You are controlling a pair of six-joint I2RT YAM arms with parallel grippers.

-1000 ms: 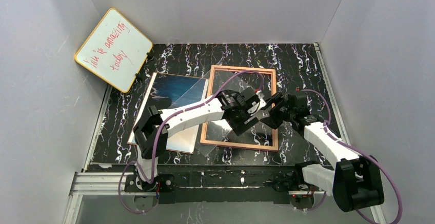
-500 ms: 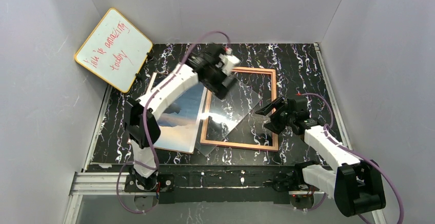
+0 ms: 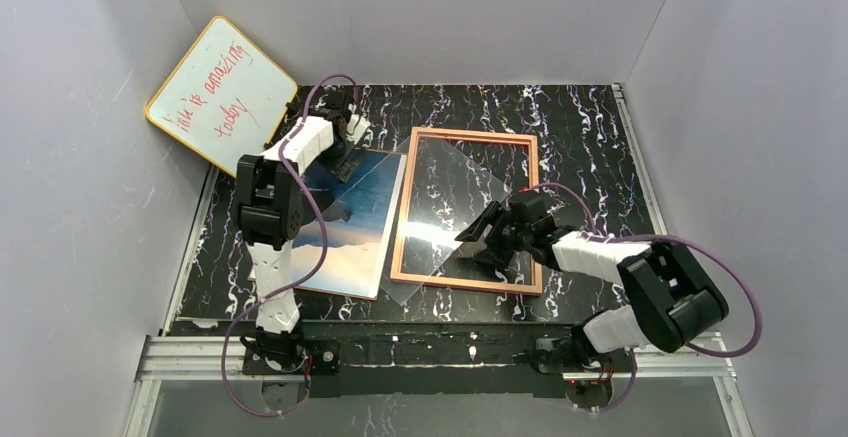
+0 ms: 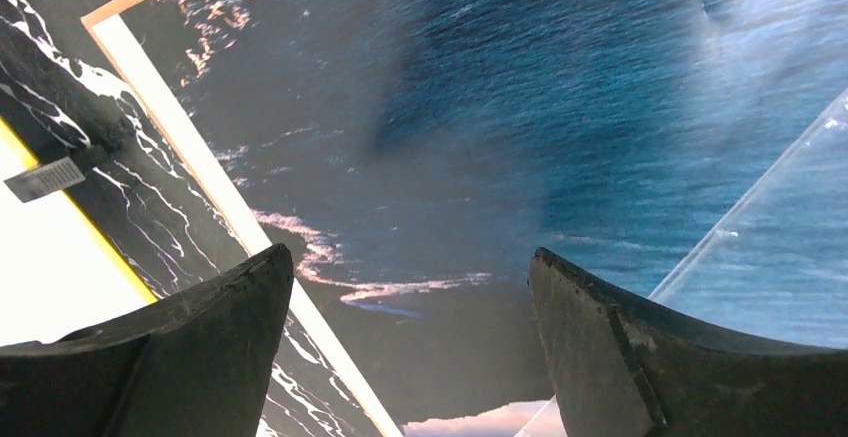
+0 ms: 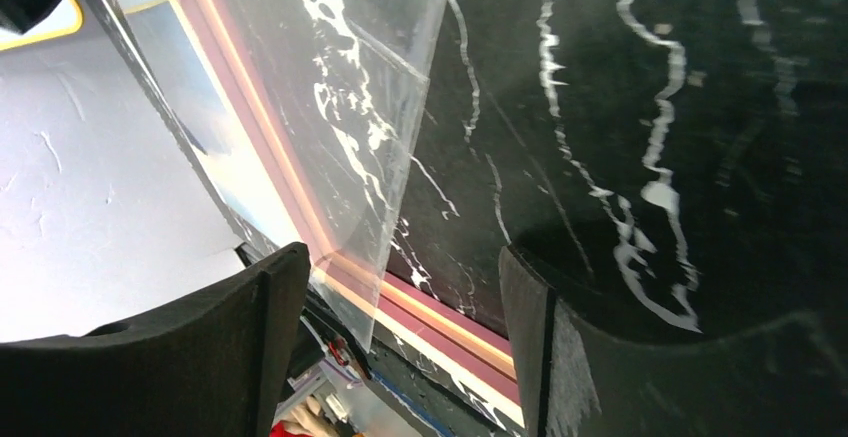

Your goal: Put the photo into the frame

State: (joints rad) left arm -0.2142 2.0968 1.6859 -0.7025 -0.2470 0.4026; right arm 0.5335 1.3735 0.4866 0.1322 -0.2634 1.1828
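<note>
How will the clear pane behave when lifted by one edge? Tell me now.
The clear pane probably stays stiff: its edges run straight where it lies skewed over the frame. It looks thin and glossy, so likely light and slippery to pinch. One corner overhangs the frame's near-left corner, so a push may pivot it.

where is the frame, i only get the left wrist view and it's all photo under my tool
Observer: The frame lies flat on the table, just right of the photo.
Operator: can the photo go straight in
Observer: Probably not. A clear sheet lies crooked across the frame, one corner poking out past its near left corner.
Operator: anything else over there
Observer: The right tool hangs open over the frame's near right part, holding nothing.
</note>
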